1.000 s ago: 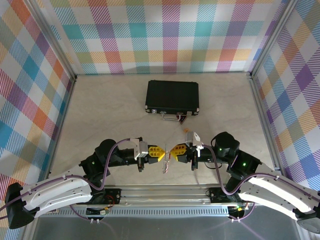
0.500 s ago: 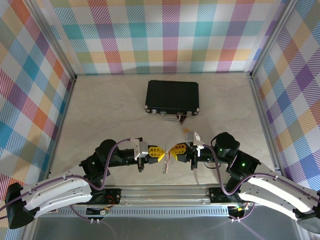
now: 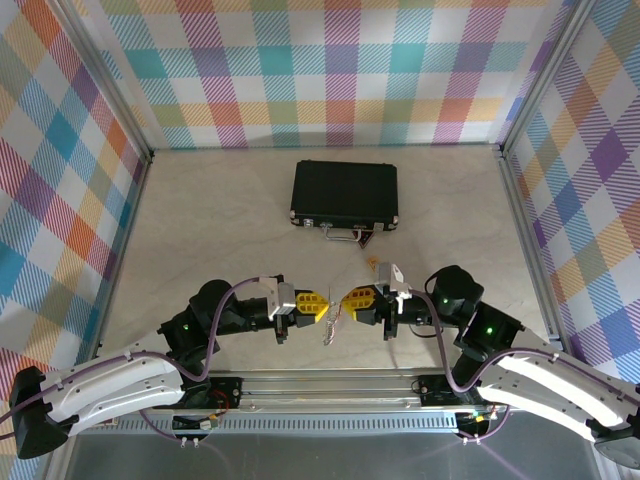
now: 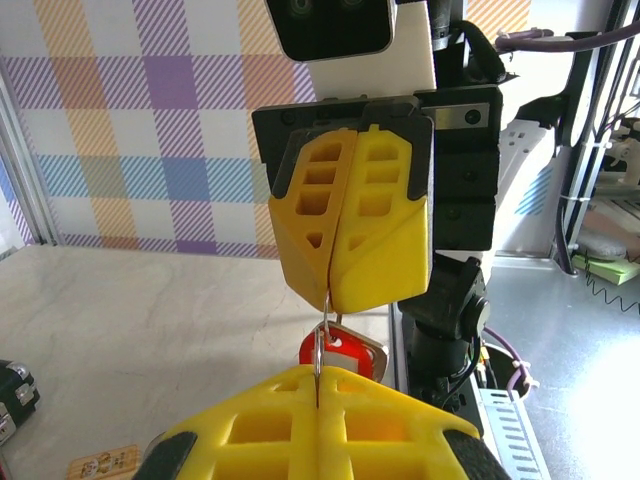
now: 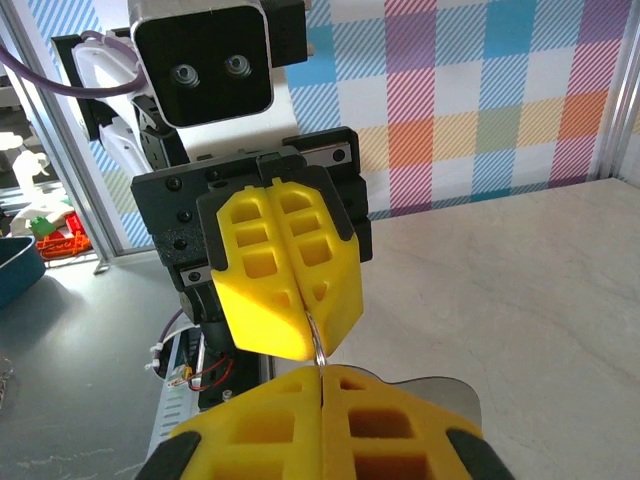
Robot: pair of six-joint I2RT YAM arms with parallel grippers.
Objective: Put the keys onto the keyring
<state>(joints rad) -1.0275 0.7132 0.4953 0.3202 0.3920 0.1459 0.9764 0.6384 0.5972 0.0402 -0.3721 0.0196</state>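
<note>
My left gripper and right gripper meet tip to tip above the table's near edge. Both are shut on the keyring, which shows edge-on as a thin silver line running between the two pairs of yellow fingers. In the right wrist view the keyring curves from my right gripper up into the left gripper. The key's red head hangs just behind my left gripper, under the right gripper. A flat silver piece shows behind my right fingers. Silver metal dangles below the grippers.
A black case with a metal handle lies shut at the middle of the table, beyond the grippers. A small yellow-orange tag lies between it and my right gripper. The metal base rail runs along the near edge.
The right gripper has risen slightly. Both grips hold as before and the hanging metal has barely moved.
</note>
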